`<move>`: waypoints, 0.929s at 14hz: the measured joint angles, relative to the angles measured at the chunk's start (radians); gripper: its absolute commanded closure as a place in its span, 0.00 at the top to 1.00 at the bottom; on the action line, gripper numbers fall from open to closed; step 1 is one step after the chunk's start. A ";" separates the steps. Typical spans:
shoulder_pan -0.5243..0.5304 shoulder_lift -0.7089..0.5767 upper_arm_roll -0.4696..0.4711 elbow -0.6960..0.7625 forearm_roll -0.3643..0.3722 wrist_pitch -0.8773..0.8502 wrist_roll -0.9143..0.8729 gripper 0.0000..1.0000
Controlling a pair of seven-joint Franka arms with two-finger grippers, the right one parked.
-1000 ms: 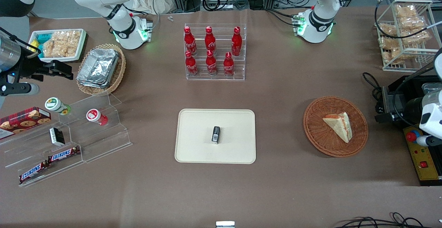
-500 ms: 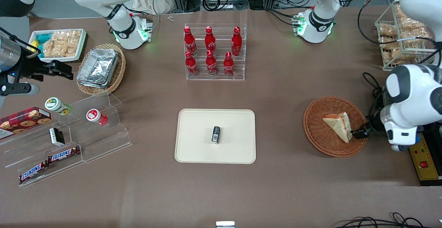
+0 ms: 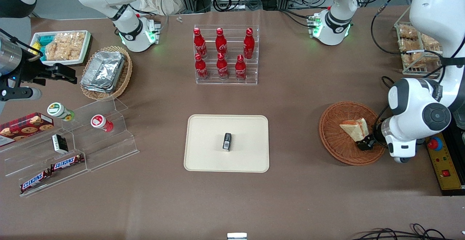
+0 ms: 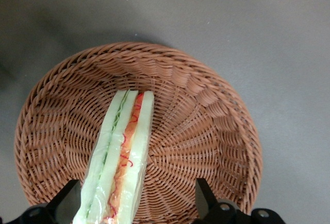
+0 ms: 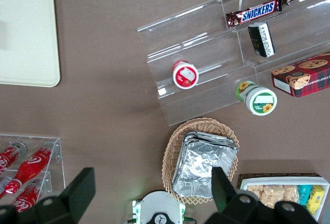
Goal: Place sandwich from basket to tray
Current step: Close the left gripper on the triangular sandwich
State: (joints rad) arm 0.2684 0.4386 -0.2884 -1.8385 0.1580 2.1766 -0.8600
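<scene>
Brown bench (image 3: pixel 298 102), cream tray (image 3: pixel 203 153) carrying a small black item (image 3: pixel 227 141), woven basket (image 3: pixel 336 143) toward the working arm's end, sandwich (image 3: pixel 354 128) inside the basket, gripper (image 3: pixel 365 145) spread wide, fingers (image 4: pixel 204 197) straddling the sandwich's nearer end.

Sandwich (image 3: pixel 355 129) (image 4: pixel 121 158): triangular wedge, white bread, green and orange-red filling along the cut edge; lies in the basket. Basket (image 3: pixel 336 142) (image 4: pixel 201 110): round, shallow, reddish-brown wicker, toward the working arm's end of the desk. Tray (image 3: pixel 207 149) (image 5: pixel 26 38): flat cream rectangle, rounded corners, mid-desk, well apart from basket. Pincer (image 3: pixel 364 145) over the sandwich's near tip, fingers spread either side.
</scene>
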 measured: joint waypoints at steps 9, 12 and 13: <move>0.001 0.042 0.004 -0.024 0.014 0.000 -0.003 0.47; 0.001 0.050 0.004 -0.024 0.017 0.001 -0.017 0.13; 0.000 0.051 0.004 -0.024 0.022 0.001 -0.026 0.03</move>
State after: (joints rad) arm 0.2688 0.4892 -0.2848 -1.8623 0.1800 2.1777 -0.8857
